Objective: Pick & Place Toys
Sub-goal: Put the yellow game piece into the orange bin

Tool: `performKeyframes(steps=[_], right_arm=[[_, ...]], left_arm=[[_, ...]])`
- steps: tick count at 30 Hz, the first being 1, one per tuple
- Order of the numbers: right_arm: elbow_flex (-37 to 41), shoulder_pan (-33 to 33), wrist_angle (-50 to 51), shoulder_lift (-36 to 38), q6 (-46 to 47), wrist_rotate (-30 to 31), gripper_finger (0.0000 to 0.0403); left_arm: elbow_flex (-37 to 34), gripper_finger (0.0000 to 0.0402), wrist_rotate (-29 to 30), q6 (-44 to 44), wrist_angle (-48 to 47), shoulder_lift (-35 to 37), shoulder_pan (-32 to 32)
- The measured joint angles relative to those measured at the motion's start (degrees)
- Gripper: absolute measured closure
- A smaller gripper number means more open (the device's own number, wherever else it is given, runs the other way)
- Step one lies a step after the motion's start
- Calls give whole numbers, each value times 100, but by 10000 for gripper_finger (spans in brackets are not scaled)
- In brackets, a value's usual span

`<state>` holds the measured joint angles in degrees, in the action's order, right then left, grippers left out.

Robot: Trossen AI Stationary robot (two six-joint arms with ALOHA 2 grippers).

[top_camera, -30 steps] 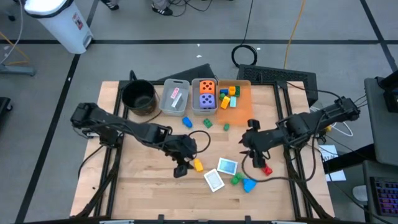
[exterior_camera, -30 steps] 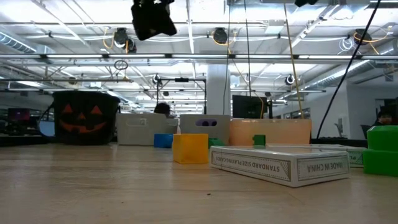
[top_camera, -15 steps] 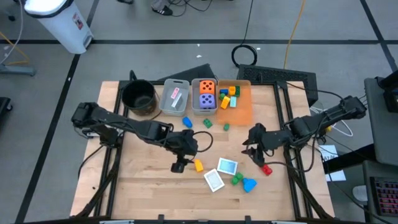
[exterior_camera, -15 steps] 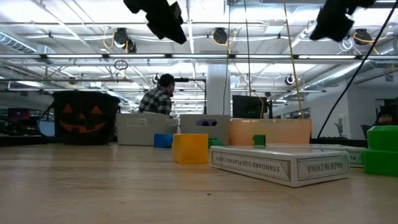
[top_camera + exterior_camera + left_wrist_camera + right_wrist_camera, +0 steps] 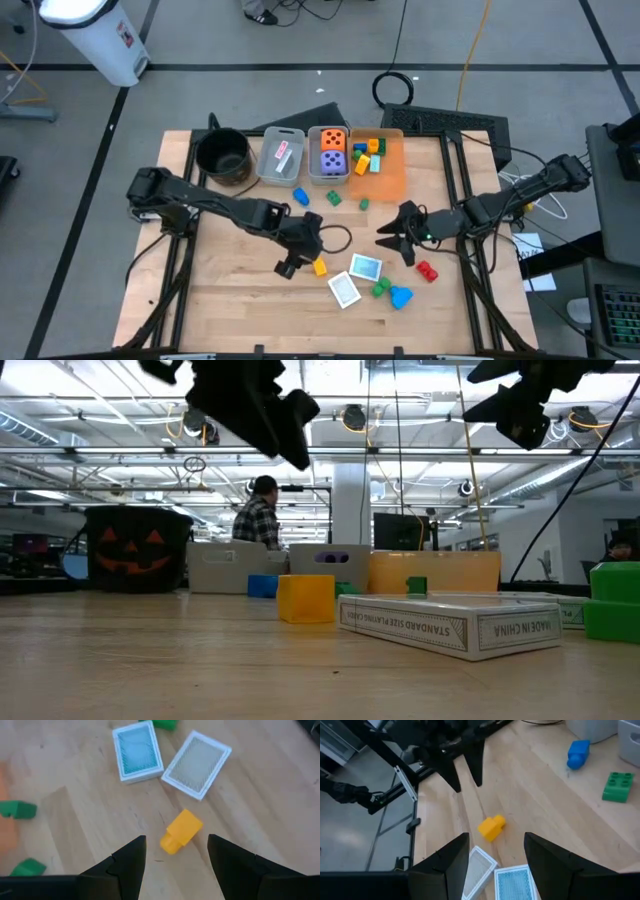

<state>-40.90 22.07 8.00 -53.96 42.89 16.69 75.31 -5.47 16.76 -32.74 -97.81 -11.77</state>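
Observation:
A yellow block (image 5: 319, 267) lies on the table, seen between my fingers in the left wrist view as the yellow block (image 5: 181, 831). My left gripper (image 5: 290, 265) hovers open well above it, slanting down. A teal card (image 5: 365, 267) and a white card (image 5: 344, 290) lie flat to its right, with green (image 5: 380, 289), blue (image 5: 400, 296) and red (image 5: 427, 270) blocks nearby. My right gripper (image 5: 393, 243) hangs open over the table to the right of the cards, pointing toward the yellow block (image 5: 491, 827). Both grippers hold nothing.
Along the far edge stand a black pot (image 5: 222, 155), a grey bin (image 5: 281, 155), a grey bin with orange and purple dice (image 5: 330, 152) and an orange bin with blocks (image 5: 375, 160). Loose blue (image 5: 301, 196) and green (image 5: 332, 199) blocks lie before them. A person walks in the room behind (image 5: 257, 520).
My left gripper has sunk toward the yellow block and rolled about its own axis, staying open. My right gripper has come down, tipped nearer to level and rolled, also open. No toy has moved.

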Motion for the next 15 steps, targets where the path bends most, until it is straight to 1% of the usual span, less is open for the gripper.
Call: performKeyframes(steps=[4, 6, 10, 15], right_arm=[[1, -1, 1, 9, 60, 5, 222], [1, -1, 31, 9, 62, 31, 222], [1, -1, 69, 8, 122, 155, 222], [1, 4, 65, 7, 202, 130, 222]], left_arm=[[62, 181, 19, 584, 4, -305, -111], [203, 181, 76, 826, 2, -494, -161], [718, 181, 96, 1130, -9, -1003, -199], [1444, 181, 89, 1162, -317, -1618, -199]])
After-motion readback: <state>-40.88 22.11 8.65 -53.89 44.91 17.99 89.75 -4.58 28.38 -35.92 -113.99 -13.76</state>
